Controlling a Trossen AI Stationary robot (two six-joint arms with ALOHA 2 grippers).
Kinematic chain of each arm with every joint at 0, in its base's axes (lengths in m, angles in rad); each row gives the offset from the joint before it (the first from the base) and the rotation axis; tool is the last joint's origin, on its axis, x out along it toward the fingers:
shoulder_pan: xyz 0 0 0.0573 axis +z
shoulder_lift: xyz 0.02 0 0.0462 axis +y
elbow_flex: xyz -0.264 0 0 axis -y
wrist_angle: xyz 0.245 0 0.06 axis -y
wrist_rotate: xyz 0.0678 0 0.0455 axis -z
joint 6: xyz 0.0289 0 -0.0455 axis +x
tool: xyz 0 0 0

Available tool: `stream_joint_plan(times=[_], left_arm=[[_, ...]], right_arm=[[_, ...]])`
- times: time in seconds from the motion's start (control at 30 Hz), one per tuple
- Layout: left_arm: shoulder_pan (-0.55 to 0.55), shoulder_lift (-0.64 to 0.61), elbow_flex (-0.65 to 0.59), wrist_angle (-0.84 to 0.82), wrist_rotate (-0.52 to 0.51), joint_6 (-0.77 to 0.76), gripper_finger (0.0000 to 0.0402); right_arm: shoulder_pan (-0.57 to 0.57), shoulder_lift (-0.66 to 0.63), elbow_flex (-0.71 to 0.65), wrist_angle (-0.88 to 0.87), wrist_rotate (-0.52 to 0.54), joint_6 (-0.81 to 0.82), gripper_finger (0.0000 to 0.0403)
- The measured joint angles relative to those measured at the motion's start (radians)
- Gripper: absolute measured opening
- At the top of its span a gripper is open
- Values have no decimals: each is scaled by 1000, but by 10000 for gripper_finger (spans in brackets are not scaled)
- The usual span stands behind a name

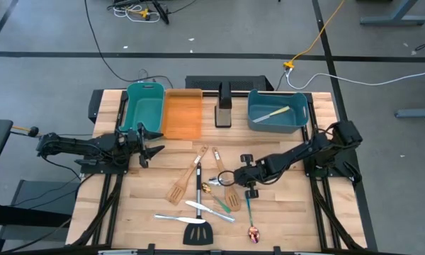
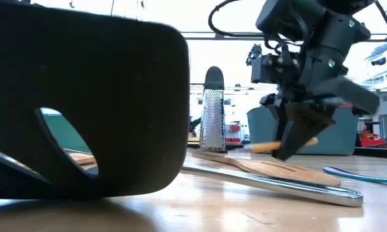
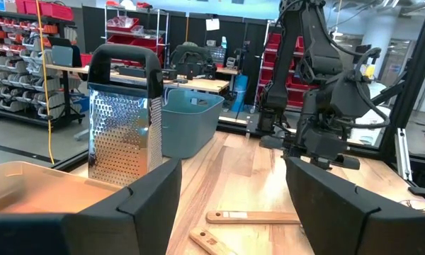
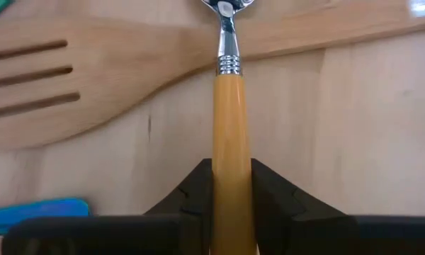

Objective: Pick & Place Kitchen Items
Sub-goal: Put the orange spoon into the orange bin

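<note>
The right gripper (image 4: pixel 231 185) clamps the orange handle of a spoon (image 4: pixel 231 106) lying beside a slotted wooden spatula (image 4: pixel 78 78), well away from the box grater (image 1: pixel 223 112). The left gripper (image 1: pixel 150 139), fingers apart, hangs near the teal bin (image 1: pixel 144 106).

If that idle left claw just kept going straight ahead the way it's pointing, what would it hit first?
Probably the box grater. The open left gripper hovers near the orange bin, facing across the table; the grater stands slightly off its centre line, so depth is uncertain. Beyond lie wooden spatula handles and the right arm.
</note>
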Motion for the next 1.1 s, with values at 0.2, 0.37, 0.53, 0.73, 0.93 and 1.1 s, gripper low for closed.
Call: stream_joint_plan(times=[0.2, 0.37, 0.53, 0.73, 0.93, 1.1], left_arm=[[0, 0, 0, 0, 0, 0, 259], [0, 0, 0, 2, 0, 0, 259], [0, 0, 0, 6, 0, 0, 259], [0, 0, 0, 12, 0, -1, 259], [0, 0, 0, 63, 12, -1, 259], [0, 0, 0, 117, 63, -1, 259]], right_arm=[[0, -36, 75, -87, 48, -1, 73], [1, -59, 134, -95, 79, -29, 73], [-1, -70, 192, -101, 123, -53, 73], [-14, -70, 264, -100, 159, -100, 73], [-44, -70, 334, -88, 208, -157, 73], [-79, -70, 374, -7, 228, -187, 73]])
